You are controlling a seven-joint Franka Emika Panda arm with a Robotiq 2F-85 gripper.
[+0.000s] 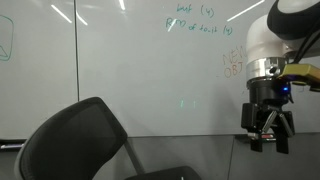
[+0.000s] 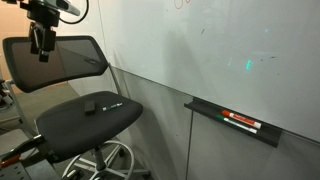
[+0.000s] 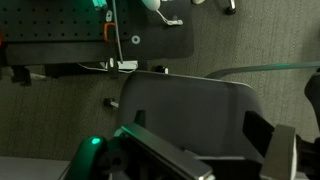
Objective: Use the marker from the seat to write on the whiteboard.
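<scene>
The arm (image 1: 262, 40) is made of rounded, glossy white shells with a black band across them. Under the last white link sits a silver-grey ring (image 1: 265, 68), and a small blue light (image 1: 285, 88) glows just below it. The pincer (image 1: 270, 146) is matte black and blocky, with two jointed black fingers (image 1: 283, 138). In the wrist view, a green light (image 3: 93, 143) shines on its dark housing.

An office: wall-wide whiteboard (image 2: 230, 60) behind a black office chair (image 2: 80, 115).
</scene>
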